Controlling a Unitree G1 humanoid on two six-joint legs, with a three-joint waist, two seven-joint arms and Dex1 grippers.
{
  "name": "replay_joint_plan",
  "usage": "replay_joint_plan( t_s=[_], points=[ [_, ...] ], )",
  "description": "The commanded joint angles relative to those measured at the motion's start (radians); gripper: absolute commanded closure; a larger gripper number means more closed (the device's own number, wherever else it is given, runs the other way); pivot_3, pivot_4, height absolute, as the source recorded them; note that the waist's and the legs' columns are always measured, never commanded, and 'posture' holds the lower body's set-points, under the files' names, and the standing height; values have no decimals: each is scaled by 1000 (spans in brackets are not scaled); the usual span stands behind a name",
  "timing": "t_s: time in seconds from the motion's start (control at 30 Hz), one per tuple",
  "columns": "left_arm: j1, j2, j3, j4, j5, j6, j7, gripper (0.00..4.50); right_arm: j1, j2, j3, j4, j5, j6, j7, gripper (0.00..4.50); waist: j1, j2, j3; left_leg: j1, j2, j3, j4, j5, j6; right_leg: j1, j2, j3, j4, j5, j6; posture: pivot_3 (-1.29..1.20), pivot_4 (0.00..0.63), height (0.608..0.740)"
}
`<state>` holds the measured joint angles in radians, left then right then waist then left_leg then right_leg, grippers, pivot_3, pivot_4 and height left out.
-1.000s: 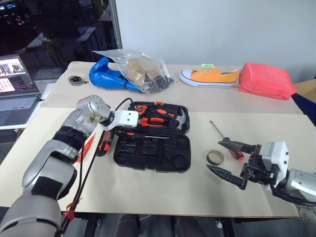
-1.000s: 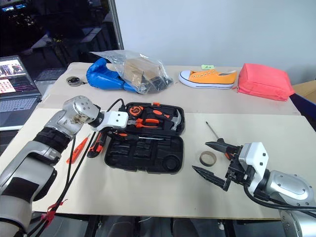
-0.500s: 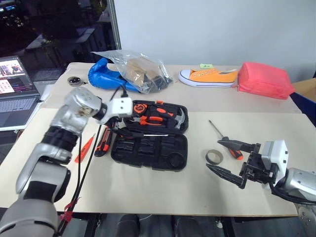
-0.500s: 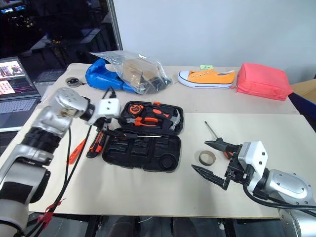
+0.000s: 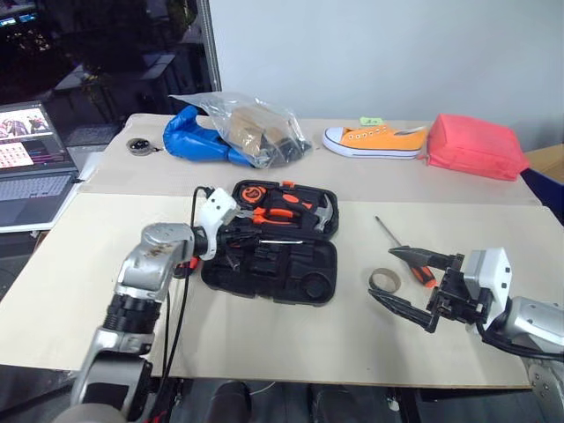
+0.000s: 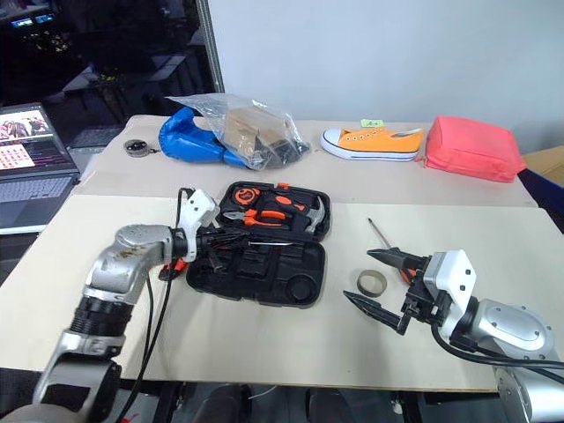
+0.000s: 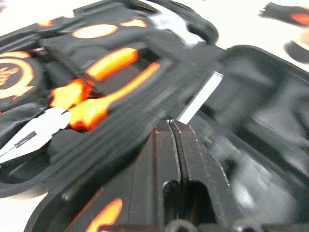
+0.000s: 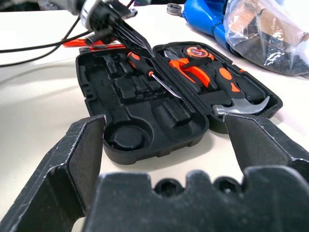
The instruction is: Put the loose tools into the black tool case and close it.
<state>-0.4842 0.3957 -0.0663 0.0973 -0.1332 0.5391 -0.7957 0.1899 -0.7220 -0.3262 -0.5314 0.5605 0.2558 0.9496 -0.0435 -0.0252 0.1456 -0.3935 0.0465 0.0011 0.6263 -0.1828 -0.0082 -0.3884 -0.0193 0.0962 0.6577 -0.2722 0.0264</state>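
The black tool case (image 5: pixel 295 275) lies open mid-table, its far half holding pliers, a hammer and a tape measure. My left gripper (image 5: pixel 241 240) reaches over the case's left end with its fingers (image 7: pixel 159 145) shut together and nothing visible between them. An orange-and-black screwdriver (image 8: pixel 138 61) lies in the near half along the hinge, its shaft (image 7: pixel 199 98) just past my fingertips. A small orange screwdriver (image 8: pixel 83 42) and a utility knife (image 8: pixel 105 47) lie left of the case. My right gripper (image 5: pixel 382 274) stands open beside the tape ring (image 5: pixel 384 281) and another screwdriver (image 5: pixel 388 233).
At the back stand a blue boxing glove and a plastic bag (image 5: pixel 251 123), an orange shoe (image 5: pixel 374 139) and a pink-red pouch (image 5: pixel 476 145). A laptop (image 5: pixel 35 163) sits far left. Cables (image 5: pixel 176 308) hang from my left arm.
My left arm has shifted a little and its wrist has rolled; its fingers have gone from apart to shut. The right gripper has not moved.
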Motion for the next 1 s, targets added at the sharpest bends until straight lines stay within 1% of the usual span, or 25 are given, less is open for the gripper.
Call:
replay_joint_plan(
  t_s=[0.03, 0.13, 0.23, 0.33, 0.47, 0.57, 0.7, 0.83, 0.93, 1.0],
  points=[
    [52, 21, -44, 40, 53, -38, 35, 4486, 10, -10, -38, -39, 6, -11, -13, 0, -1, 1, -1, 1, 0, 0, 0, 0, 0, 1, 0, 0, 0, 0, 0, 0, 150, 740],
    [82, 34, -79, 62, 69, -75, 28, 4486, 15, -13, -36, -47, 8, 4, -26, 0, -5, 3, -5, 4, 0, 1, -1, 0, 0, 3, 0, 2, 0, 0, 0, 0, 150, 740],
    [106, 35, -95, 91, 67, -93, 27, 4486, -10, -15, -27, -56, 18, 62, -84, 0, -7, 3, -9, 6, 0, 2, -1, 0, 0, 4, 0, 3, 0, 0, 0, 0, 150, 740],
    [103, 24, -90, 104, 42, -60, 29, 4486, -44, -31, -15, -48, -7, 126, -147, 0, -8, 5, -12, 7, 0, 2, -1, 0, 0, 4, 0, 3, 0, 0, 0, 0, 150, 740],
    [85, 42, -111, 99, 57, -74, 16, 4486, -74, -38, -11, -30, -16, 154, -175, 0, -7, 6, -13, 7, -1, 2, -1, 0, 0, 4, 0, 3, 0, 0, 0, 0, 150, 740],
    [73, 65, -142, 102, 85, -106, 6, 4486, -87, -35, -11, -30, 1, 142, -151, 0, -6, 6, -14, 6, -1, 2, -1, 0, 0, 4, 0, 3, 0, -1, -1, 0, 150, 740],
    [58, 99, -193, 137, 93, -102, -65, 4486, -80, -37, -8, -58, 78, 86, -18, 0, -6, 6, -13, 5, -1, 2, -1, 0, 0, 3, 0, 3, -2, -1, 0, 0, 150, 740],
    [61, 132, -208, 167, 99, -131, -109, 4486, -85, -48, 4, -42, 73, 57, 47, 0, -12, 6, -14, 6, -1, 2, -2, -1, 0, 3, 0, 3, -2, -1, 0, 0, 150, 740],
    [50, 130, -180, 187, 79, -168, -115, 4486, -91, -48, 10, -14, 39, 41, 52, 0, -13, 6, -14, 6, -1, 2, -2, -1, -1, 3, 0, 3, -2, -1, -1, 0, 150, 740],
    [48, 108, -111, 156, 18, -199, -108, 4486, -90, -39, 6, 2, 0, 36, 14, 0, -13, 6, -14, 6, -1, 2, -2, -1, -1, 4, 0, 3, -2, -1, -1, 0, 150, 740]
  ],
)
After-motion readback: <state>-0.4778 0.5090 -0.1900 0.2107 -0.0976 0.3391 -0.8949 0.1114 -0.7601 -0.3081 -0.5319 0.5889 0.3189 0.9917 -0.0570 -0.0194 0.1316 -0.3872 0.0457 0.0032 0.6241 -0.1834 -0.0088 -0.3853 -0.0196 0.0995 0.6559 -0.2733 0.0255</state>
